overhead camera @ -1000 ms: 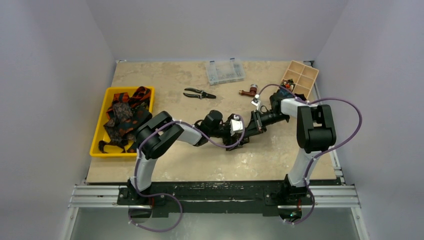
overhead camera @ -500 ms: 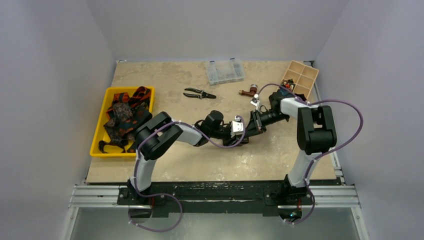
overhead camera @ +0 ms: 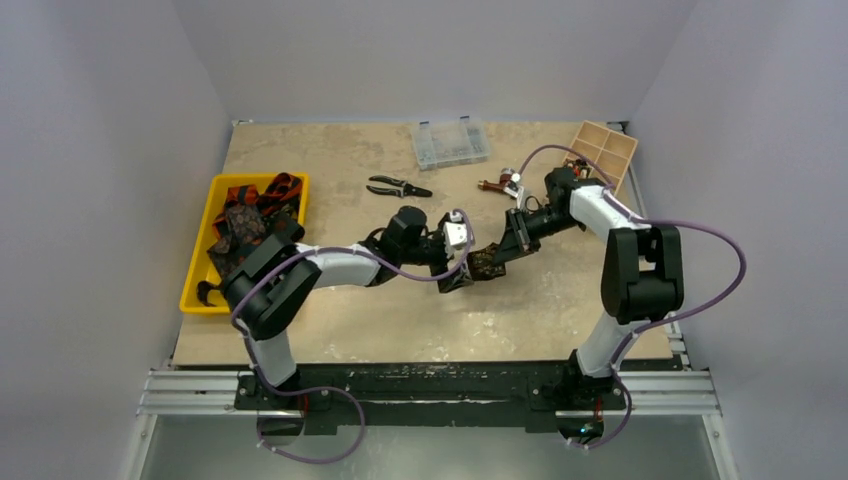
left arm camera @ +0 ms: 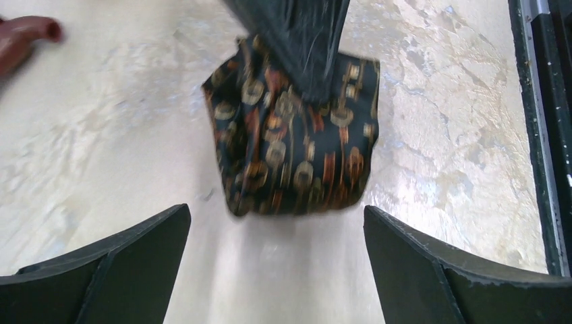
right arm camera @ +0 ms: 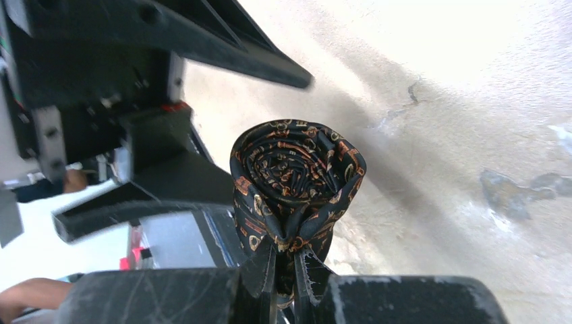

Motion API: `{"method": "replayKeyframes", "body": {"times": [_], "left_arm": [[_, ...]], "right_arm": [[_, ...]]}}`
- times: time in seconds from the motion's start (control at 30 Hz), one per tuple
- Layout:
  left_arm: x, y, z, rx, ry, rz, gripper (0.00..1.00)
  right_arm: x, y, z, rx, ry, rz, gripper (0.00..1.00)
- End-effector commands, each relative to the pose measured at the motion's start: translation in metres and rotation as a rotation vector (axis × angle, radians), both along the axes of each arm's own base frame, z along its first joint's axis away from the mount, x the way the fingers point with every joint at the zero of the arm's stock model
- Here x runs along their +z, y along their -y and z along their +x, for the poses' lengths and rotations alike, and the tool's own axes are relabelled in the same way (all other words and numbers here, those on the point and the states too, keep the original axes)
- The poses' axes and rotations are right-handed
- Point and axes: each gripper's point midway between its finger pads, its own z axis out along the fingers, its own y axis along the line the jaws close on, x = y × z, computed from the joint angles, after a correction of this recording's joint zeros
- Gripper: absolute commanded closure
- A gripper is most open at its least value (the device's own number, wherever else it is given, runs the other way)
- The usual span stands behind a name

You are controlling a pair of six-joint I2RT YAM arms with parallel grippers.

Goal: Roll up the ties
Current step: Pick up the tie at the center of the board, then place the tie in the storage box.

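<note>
A rolled tie (right arm camera: 297,172), black with orange and gold links, is pinched at its edge by my right gripper (right arm camera: 295,266), which is shut on it. From above, the roll (overhead camera: 487,263) sits at mid-table between the two grippers, with the right gripper (overhead camera: 503,252) on its right. In the left wrist view the roll (left arm camera: 297,145) hangs just above the table under the right gripper's fingers (left arm camera: 297,40). My left gripper (left arm camera: 275,212) is open, just short of the roll and apart from it. More ties (overhead camera: 250,225) lie heaped in the yellow tray (overhead camera: 197,275).
Black-handled pliers (overhead camera: 398,187) lie behind the grippers. A clear plastic box (overhead camera: 449,143) and a wooden compartment box (overhead camera: 603,155) stand at the back. A small red-brown part (overhead camera: 493,184) lies near the right arm. The table's metal rail (left arm camera: 539,135) is close on the left gripper's right.
The left arm has stretched out flatter, and its gripper has risen with wide jaws. The right arm has risen a little and holds the roll, which now shows between the grippers.
</note>
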Motion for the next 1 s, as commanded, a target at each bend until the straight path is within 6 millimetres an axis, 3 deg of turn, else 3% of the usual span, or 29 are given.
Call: {"method": "replayKeyframes", "body": {"times": [0.0, 0.2, 0.3, 0.4, 0.63, 0.8, 0.97], "left_arm": [[0.035, -0.030, 0.003, 0.045, 0.012, -0.040, 0.00], [0.049, -0.069, -0.013, -0.022, -0.092, -0.002, 0.00], [0.052, -0.080, -0.013, -0.006, -0.180, 0.004, 0.00], [0.056, -0.087, -0.009, 0.016, -0.216, 0.001, 0.00], [0.056, -0.092, -0.013, 0.032, -0.263, 0.005, 0.00], [0.060, -0.090, -0.010, 0.045, -0.247, -0.020, 0.00], [0.062, -0.095, -0.011, 0.061, -0.237, -0.015, 0.00]], "right_arm": [[0.029, 0.020, 0.011, 0.069, 0.184, -0.079, 1.00], [0.046, 0.057, 0.019, 0.143, 0.298, -0.211, 1.00], [0.064, 0.088, 0.039, 0.121, 0.366, -0.291, 1.00], [0.088, 0.125, 0.065, 0.084, 0.442, -0.398, 1.00], [0.140, 0.244, 0.145, -0.053, 0.647, -0.731, 1.00], [0.149, 0.301, 0.191, -0.109, 0.746, -0.967, 1.00], [0.136, 0.333, 0.208, -0.059, 0.756, -1.125, 1.00]]}}
